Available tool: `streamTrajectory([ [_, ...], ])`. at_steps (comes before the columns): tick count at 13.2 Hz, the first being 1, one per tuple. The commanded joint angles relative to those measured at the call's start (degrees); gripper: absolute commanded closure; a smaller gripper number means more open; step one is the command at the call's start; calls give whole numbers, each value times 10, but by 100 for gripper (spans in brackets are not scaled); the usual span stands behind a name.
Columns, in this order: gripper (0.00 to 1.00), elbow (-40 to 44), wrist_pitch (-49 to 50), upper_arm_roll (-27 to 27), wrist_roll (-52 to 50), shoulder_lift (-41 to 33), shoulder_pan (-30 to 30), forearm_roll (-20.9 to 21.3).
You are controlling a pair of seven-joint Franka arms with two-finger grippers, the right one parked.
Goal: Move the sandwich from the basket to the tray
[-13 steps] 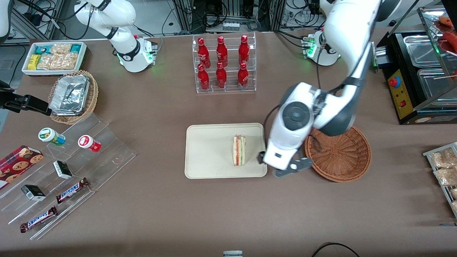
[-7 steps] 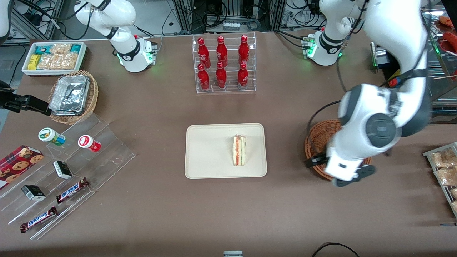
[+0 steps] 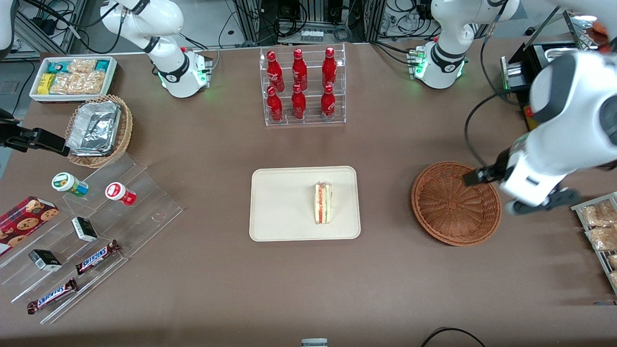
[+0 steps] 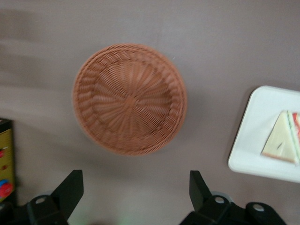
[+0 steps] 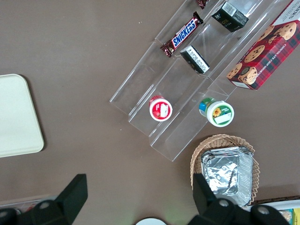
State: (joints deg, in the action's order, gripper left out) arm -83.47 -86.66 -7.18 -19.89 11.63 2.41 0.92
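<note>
In the front view, going from left to right, the tray (image 3: 284, 202) sits at the centre of the frame with the sandwich (image 3: 323, 203) standing on its working-arm half, the red and green filling edge turned toward the camera and the long axis running from the bottle rack (image 3: 302, 86) down toward the lower edge of the frame. Next, right of centre, comes the basket (image 3: 455, 203), with nothing in it. At the right edge hangs the gripper (image 3: 518, 193), raised above the table just beside the basket's rim, near the snack rack (image 3: 597, 226). The wrist view shows its fingers (image 4: 70, 190) spread wide with nothing between them. So the sandwich lies well apart from the gripper, with the whole basket between them, and the task looks done; any coming move seems to be only clearance. Compared with a second ago, the arm has swung from the tray's edge across the basket to the right side of the frame, while sandwich, tray and basket have stayed put.
</note>
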Motion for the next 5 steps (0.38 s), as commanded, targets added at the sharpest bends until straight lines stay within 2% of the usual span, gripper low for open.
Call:
streamTrajectory([
  [1, 0, -33, 33, -9, 51, -69, -34, 1],
  [5, 0, -33, 73, -7, 117, -105, -58, 2],
])
